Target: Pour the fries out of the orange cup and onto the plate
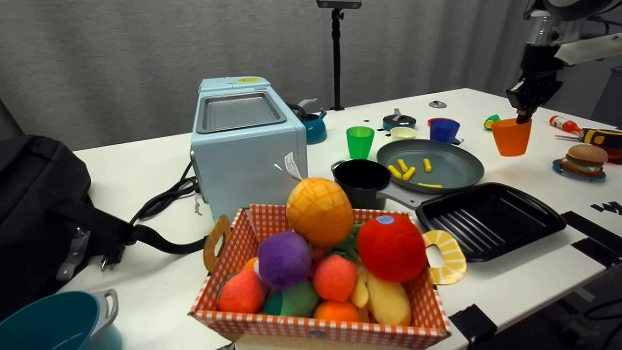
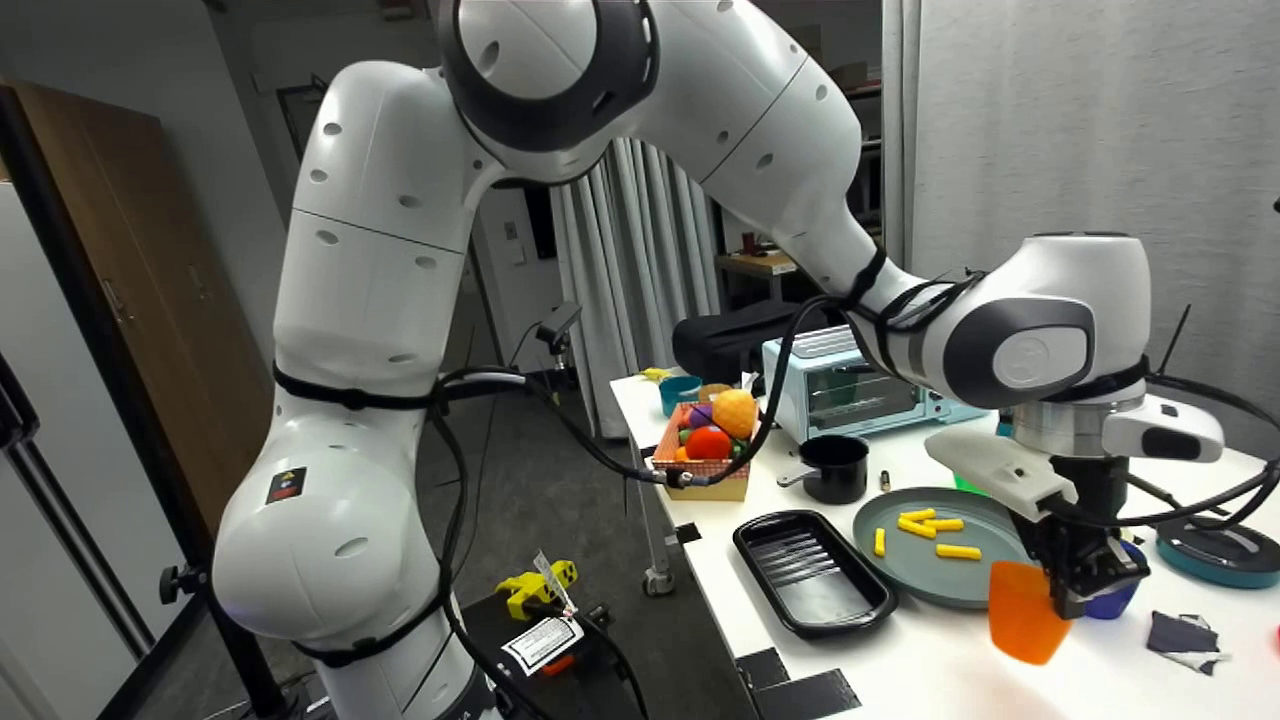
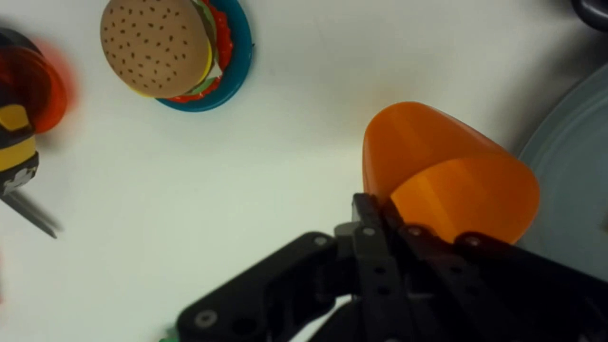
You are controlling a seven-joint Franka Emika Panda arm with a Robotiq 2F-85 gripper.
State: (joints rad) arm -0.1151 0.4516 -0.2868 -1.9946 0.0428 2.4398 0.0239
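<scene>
"Curtain (image 1: 146,58) at the back, is it?"

"Grey, hanging in folds behind the white table (image 1: 155,291). In an exterior view I also see a tall wooden cabinet (image 2: 130,300) and dark floor (image 2: 590,520)."

"And the tabletop?"

"Black tape (image 1: 473,323) at its edge, a light-blue toaster oven (image 1: 252,160), a checked basket (image 1: 272,326) of toys (image 1: 391,248), a burger (image 3: 152,45) on a blue dish (image 3: 241,47), a black ridged tray (image 1: 515,209). Next to the tray, the round plate (image 2: 940,580) bears five yellow fries (image 2: 958,551)."

"And the orange cup (image 1: 511,138)?"

"Near the plate, between it and the burger, tilted. Its base is clear of the table."

"Has the gripper (image 3: 379,209) got hold of it?"

"Yes, its fingers (image 3: 363,206) are drawn together, pinching the cup's wall at the rim."
</scene>
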